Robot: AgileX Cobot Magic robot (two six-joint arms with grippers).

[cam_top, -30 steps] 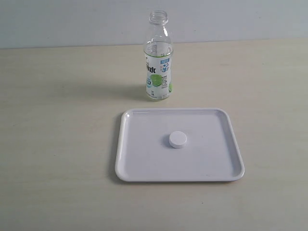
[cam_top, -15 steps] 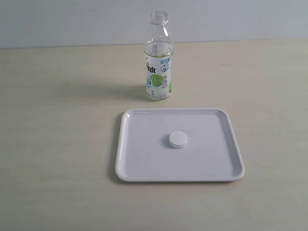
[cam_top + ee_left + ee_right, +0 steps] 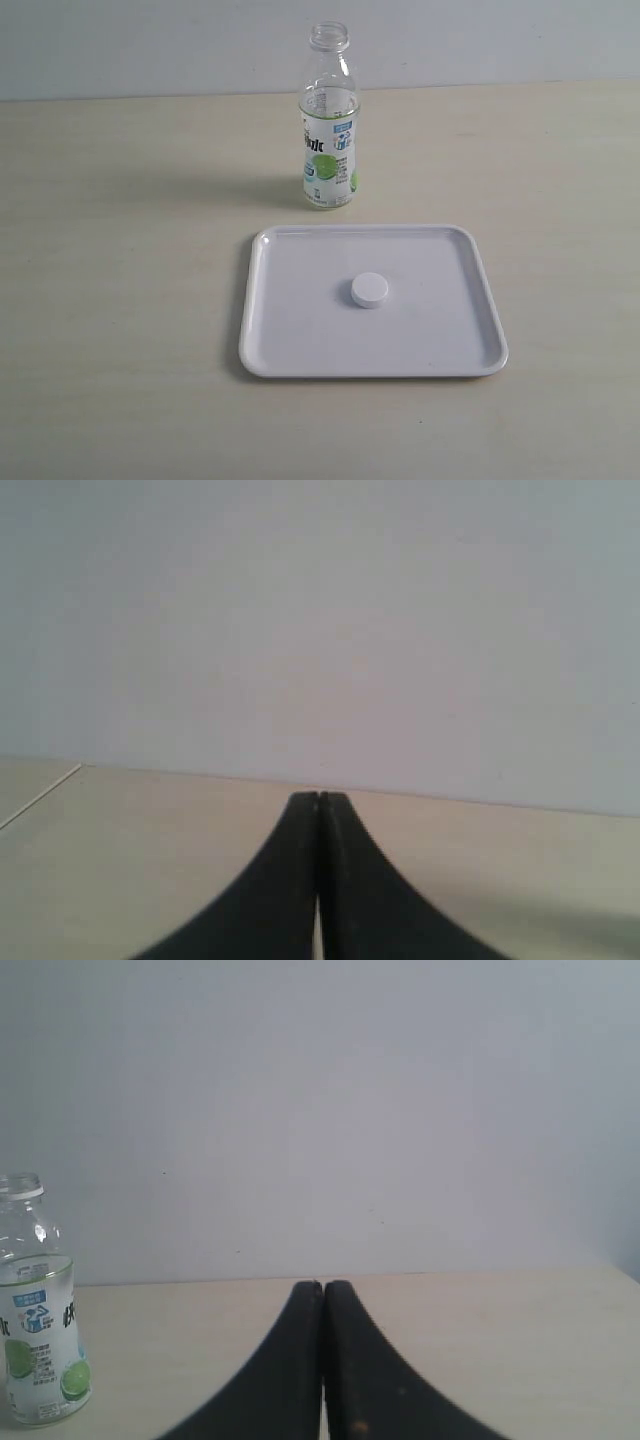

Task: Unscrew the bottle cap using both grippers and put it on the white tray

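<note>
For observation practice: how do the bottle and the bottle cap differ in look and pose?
The bottle stands tall and upright on the table; the bottle cap lies flat on the white tray. The bottle is clear with a lime label; the bottle cap is plain white. Both are round.

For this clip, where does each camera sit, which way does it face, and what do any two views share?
Exterior: high, looking down at the white tray, the bottle cap on it, the bottle behind; no arm shows.
Left wrist: low, level across the table toward the wall; shut left tool shows.
Right wrist: likewise, with shut right tool.
Shared: exterior and right wrist both see the bottle.
</note>
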